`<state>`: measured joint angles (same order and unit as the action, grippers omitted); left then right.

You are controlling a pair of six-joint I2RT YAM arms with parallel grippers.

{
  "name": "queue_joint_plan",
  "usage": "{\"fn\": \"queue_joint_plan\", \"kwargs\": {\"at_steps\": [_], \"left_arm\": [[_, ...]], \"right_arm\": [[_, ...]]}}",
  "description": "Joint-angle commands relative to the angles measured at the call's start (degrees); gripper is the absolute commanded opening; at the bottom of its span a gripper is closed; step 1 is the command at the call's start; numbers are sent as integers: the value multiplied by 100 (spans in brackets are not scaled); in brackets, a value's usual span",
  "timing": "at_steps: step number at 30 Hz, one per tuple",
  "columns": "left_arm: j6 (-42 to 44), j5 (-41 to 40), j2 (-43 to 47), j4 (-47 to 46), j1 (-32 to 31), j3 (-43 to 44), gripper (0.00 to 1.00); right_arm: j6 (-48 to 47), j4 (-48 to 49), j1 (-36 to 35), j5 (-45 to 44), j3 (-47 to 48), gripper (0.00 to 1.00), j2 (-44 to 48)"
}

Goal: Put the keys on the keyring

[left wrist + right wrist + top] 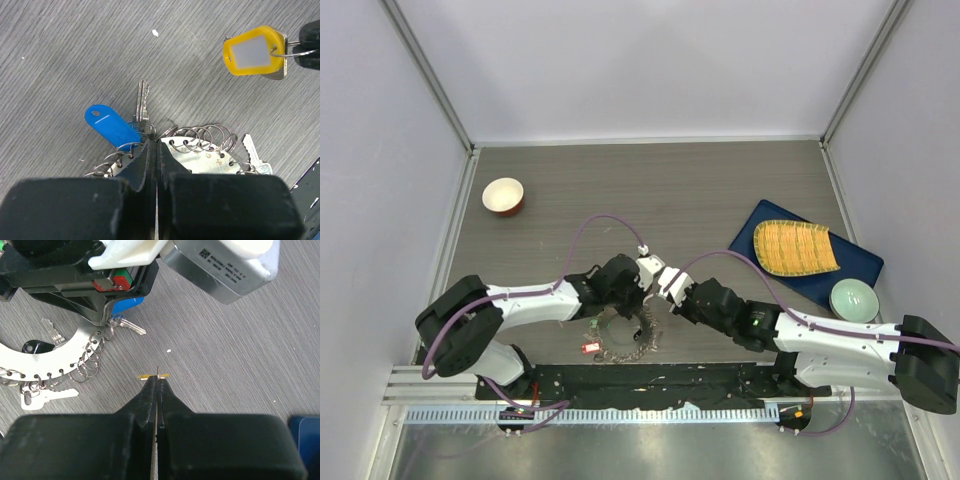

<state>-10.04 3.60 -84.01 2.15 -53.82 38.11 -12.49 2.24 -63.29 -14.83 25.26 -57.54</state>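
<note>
L fingers (150, 156) closed tight, tips down on the rim of the keyring (202, 159), btwn its wire loops; can't tell if they pinch the plate or a loop. Only the L wrist cam shows the yellow-tagged key (254, 50) face-on: up and right of those tips, well apart, hung by its wire loop from the R fingers (156, 387). Blue tag (111, 126) sits just left of the L tips.

R wrist cam: R fingers closed on that loop, and the tag is just an edge-on yellow sliver at the tips. This cam shows the keyring as a pale arc w/ a row of holes, left of the R tips, and a bare key (47, 395) touching it.

Only the top cam shows the red tag (590, 347) just beside the ring, a red-and-white bowl (503, 196), a blue tray (860, 262) w/ woven mat (795, 247), and a green bowl (853, 299).

Counter (700, 190) is grey wood-grain; pale walls, metal corner posts
</note>
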Motion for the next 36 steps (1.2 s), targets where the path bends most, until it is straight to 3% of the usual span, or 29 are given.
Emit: {"fn": "queue_joint_plan", "kwargs": {"at_steps": [1,11,12,13,14,16,27,36], "left_arm": [[-112,-51,331,-189,30,-84,0],[-375,-70,517,-338,30,-269,1],[-376,-87,534,-347,30,-277,6],[-349,-157,552,-356,21,-286,30],[-314,-218,639,-356,30,-286,37],[-52,-280,736,-312,56,-234,43],[363,1564,210,329,794,460,41],[398,1969,-335,435,803,733,38]], "right_arm": [[1,277,-26,85,14,1,67],[-17,259,-17,121,32,1,67],[-17,251,-26,112,41,1,67],[-8,251,-26,112,41,1,67],[-16,259,-26,121,32,1,76],[-8,251,-26,121,23,1,120],[10,224,-35,86,6,1,234],[10,224,-26,86,14,1,190]]}}
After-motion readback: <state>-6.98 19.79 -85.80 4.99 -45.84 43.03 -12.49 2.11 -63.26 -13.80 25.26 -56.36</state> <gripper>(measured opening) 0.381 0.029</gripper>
